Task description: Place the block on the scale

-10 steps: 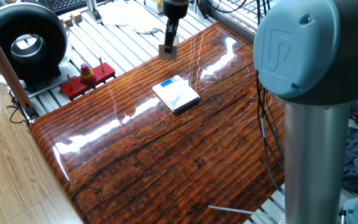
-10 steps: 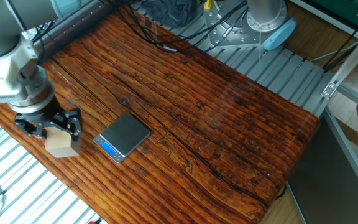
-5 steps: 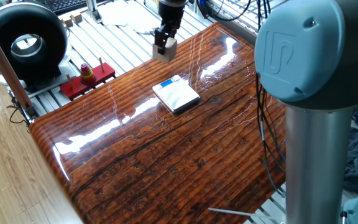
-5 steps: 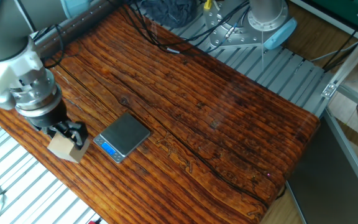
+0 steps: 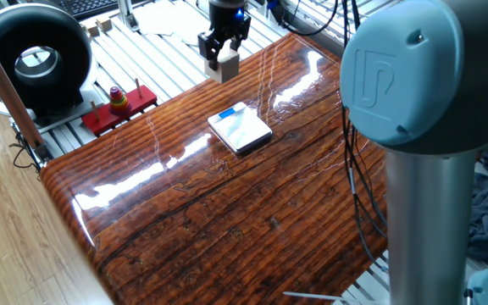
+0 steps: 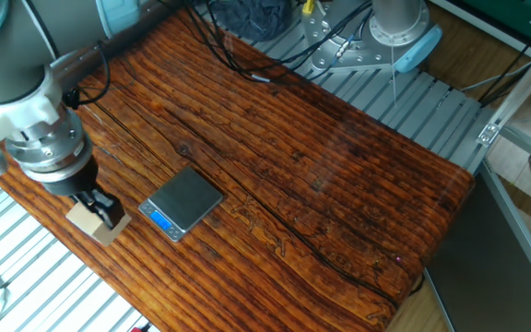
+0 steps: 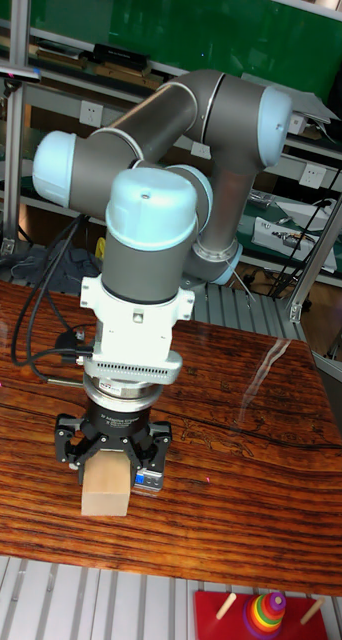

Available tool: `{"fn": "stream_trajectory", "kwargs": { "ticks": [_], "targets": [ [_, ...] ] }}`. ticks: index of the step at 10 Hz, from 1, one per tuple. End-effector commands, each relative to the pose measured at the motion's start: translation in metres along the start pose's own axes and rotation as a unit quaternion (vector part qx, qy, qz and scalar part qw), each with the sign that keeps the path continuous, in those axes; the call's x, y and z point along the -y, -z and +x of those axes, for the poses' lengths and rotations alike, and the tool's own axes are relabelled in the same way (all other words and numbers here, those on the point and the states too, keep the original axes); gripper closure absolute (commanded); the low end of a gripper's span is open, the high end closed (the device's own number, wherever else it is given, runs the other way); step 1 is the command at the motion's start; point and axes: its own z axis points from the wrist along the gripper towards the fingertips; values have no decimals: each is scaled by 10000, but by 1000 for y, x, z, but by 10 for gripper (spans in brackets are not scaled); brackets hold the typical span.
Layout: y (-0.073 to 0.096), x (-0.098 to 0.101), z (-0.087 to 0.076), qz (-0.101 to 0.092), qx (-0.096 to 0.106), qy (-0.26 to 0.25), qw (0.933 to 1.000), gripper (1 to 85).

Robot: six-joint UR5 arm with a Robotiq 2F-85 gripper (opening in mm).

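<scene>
The block point(image 5: 225, 64) is a light tan wooden cube, and my gripper point(image 5: 222, 49) is shut on it from above, at the table's far edge. In the other fixed view the block point(image 6: 93, 222) hangs under the gripper point(image 6: 100, 208), just left of the scale point(image 6: 184, 203) and apart from it. The scale point(image 5: 241, 129) is a thin dark grey square pad with a blue corner, lying flat on the wooden table point(image 5: 252, 220). In the tall view the gripper point(image 7: 109, 462) holds the block point(image 7: 106, 488), and the scale point(image 7: 148, 484) peeks out behind it.
A red toy base with stacked rings point(image 5: 119, 104) lies left of the table on the metal slats. A black round device point(image 5: 34, 58) stands at the far left. Black cables point(image 6: 238, 60) trail across the table's back corner. The arm's grey column point(image 5: 426, 212) fills the right foreground.
The gripper has turned about its vertical axis with the block in it and shifted slightly away from the scale, toward the table's edge. The scale has not moved.
</scene>
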Motion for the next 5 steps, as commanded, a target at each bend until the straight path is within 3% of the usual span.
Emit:
{"fn": "stream_trajectory", "kwargs": {
  "ticks": [1,3,5],
  "targets": [
    [3,-3,4,10,-127,-584,9982,847],
    [3,8,-18,193,321,-617,9974,847],
    [10,10,3,174,-21,-821,9965,847]
  ]
}}
